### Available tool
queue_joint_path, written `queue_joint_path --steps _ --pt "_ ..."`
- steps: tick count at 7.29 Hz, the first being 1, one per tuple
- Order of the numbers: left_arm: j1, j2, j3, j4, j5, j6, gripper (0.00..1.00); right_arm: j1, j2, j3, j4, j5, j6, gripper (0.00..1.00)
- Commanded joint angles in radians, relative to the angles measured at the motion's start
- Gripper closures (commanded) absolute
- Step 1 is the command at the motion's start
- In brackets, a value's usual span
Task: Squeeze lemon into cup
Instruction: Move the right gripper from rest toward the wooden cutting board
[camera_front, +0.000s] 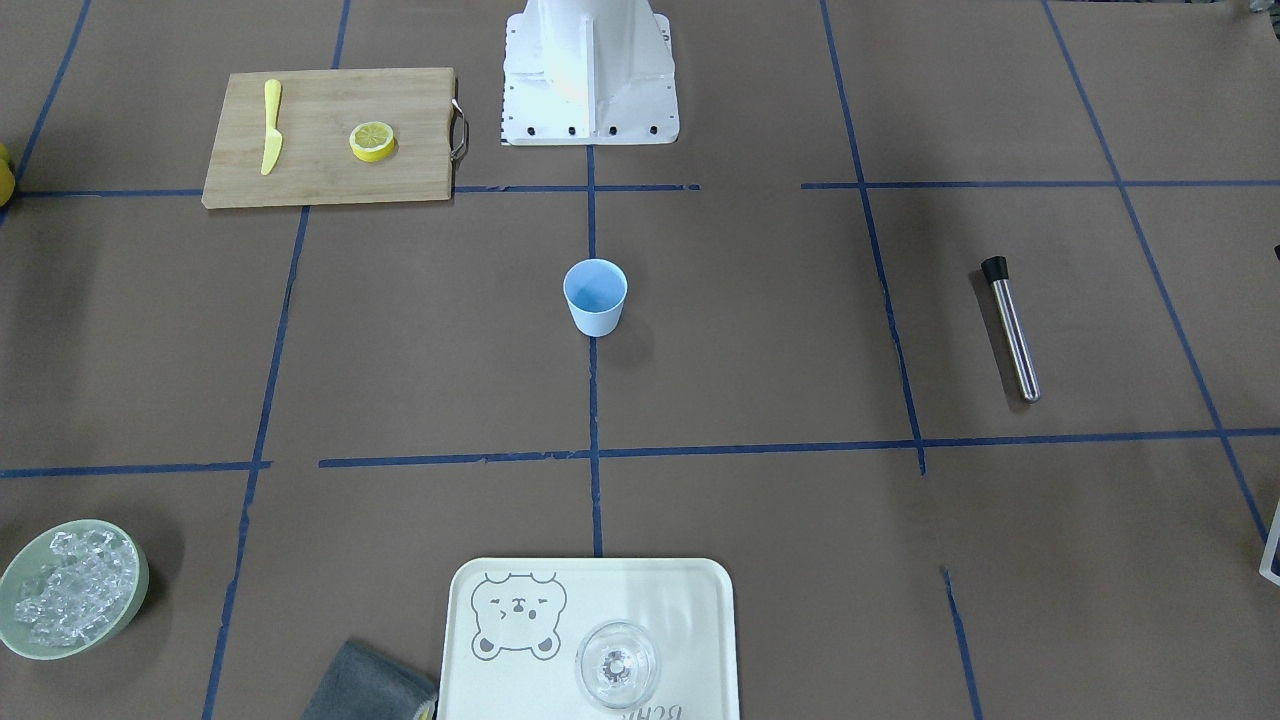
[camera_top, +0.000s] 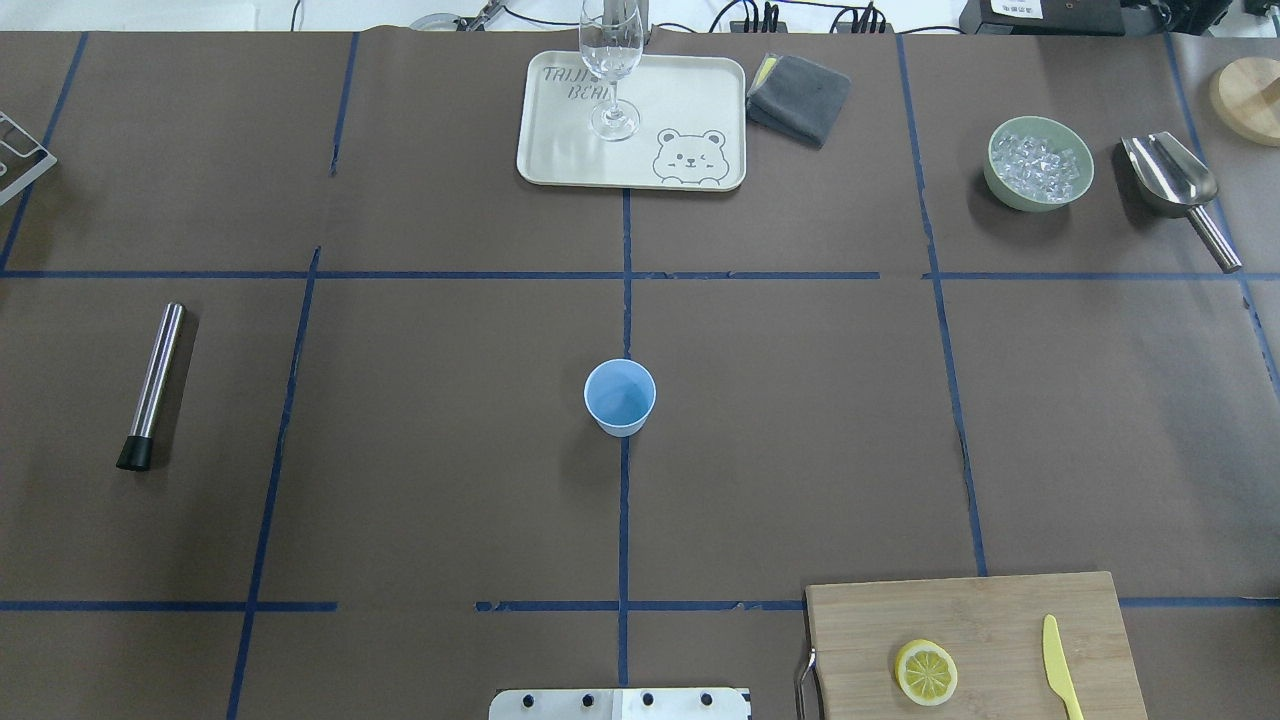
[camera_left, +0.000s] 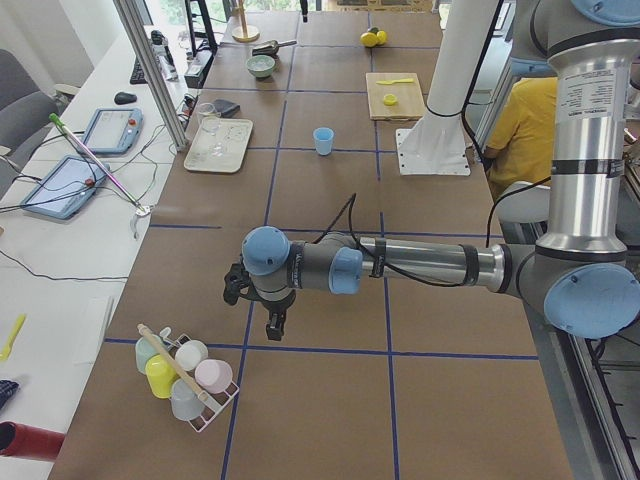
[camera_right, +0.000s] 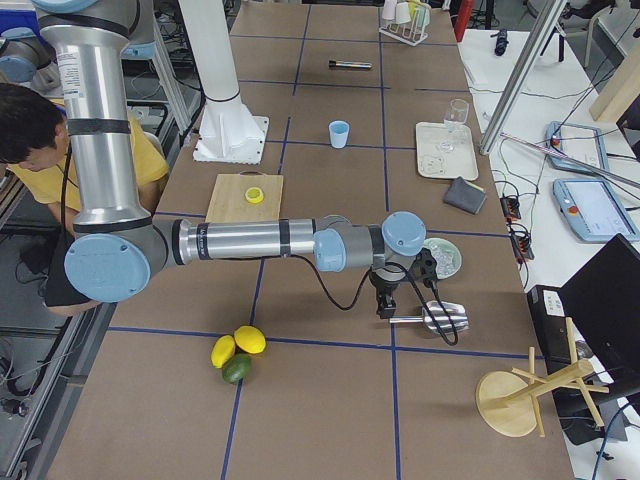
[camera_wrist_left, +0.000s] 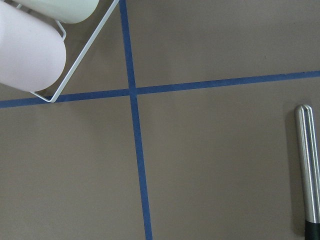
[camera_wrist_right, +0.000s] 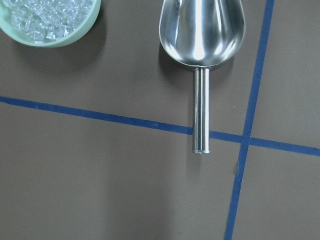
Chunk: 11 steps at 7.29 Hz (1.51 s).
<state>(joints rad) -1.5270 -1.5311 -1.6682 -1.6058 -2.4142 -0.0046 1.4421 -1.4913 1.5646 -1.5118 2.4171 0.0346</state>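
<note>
From the cup, the lemon lies flat to the right, robot-side, on the board. The right tool is nearer it than the left tool. The jaws of both are apart.

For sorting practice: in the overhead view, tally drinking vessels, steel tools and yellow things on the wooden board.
Drinking vessels: 2, light-blue tapered cup, clear stemmed glass
Steel tools: 2, shiny steel scoop, black-capped steel rod
Yellow things: 2, round lemon slice, yellow plastic knife
Total: 6

Cup mid-table; lemon on cutting board
</note>
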Motion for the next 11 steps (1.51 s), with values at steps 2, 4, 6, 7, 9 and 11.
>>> queue_joint_path --steps 2,4,6,7,9,11 --pt "-0.013 0.003 -0.051 -0.002 0.015 0.003 0.0 0.0 -0.004 0.018 0.001 0.017 0.002 0.0" --pt "-0.012 0.008 -0.056 -0.002 0.017 -0.006 0.0 -0.008 -0.017 0.022 0.004 0.008 0.011 0.0" --pt "-0.012 0.011 -0.053 -0.006 0.014 0.003 0.0 -0.049 -0.068 0.133 0.005 0.01 0.015 0.0" --pt "-0.009 0.008 -0.051 -0.046 0.014 0.003 0.0 -0.112 -0.166 0.293 0.005 0.017 0.018 0.0" --pt "-0.005 0.015 -0.033 -0.083 -0.043 0.003 0.0 -0.259 -0.257 0.46 0.068 0.016 0.2 0.0" --pt "-0.002 0.014 -0.038 -0.085 -0.059 0.003 0.0 -0.45 -0.257 0.469 0.31 -0.056 0.716 0.0"
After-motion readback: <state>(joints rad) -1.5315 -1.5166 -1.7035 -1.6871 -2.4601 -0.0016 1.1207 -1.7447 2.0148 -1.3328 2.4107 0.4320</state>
